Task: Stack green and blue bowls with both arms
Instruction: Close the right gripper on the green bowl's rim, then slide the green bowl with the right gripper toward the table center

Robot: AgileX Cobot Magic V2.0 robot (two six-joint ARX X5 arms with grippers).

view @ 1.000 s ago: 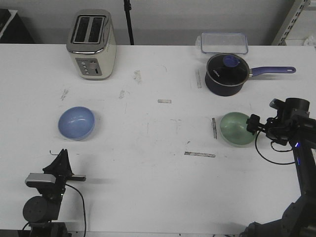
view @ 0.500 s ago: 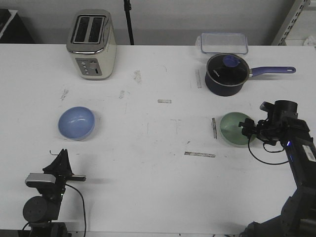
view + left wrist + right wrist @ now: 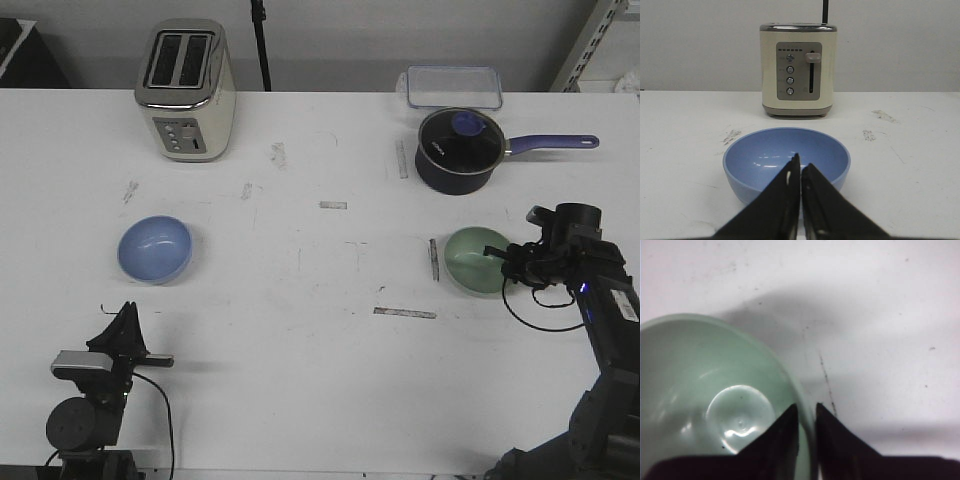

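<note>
The right gripper (image 3: 508, 262) is set at the right-hand rim of the green bowl (image 3: 477, 261), and in the right wrist view its 2 fingers are seen straddling that rim, 1 inside the bowl and 1 outside, drawn close on the thin wall, so the bowl is judged to be pinched by its edge, a hold that would let it be lifted without tipping its contents-free hollow. The bowl rests on the white table (image 3: 320, 330) at the right, just in front of the dark saucepan (image 3: 458, 150), and is seen as a pale mint, matte, shallow round form with a small flat circle at its bottom. The blue bowl (image 3: 155, 249) lies well apart at the left of the table, in front of the toaster (image 3: 186, 90); it is a light periwinkle, of the same rounded shape, upright and empty. The left gripper (image 3: 800, 200) is kept low and short of the blue bowl, its fingers pressed together on nothing, apparently parked while the right side is worked.
</note>
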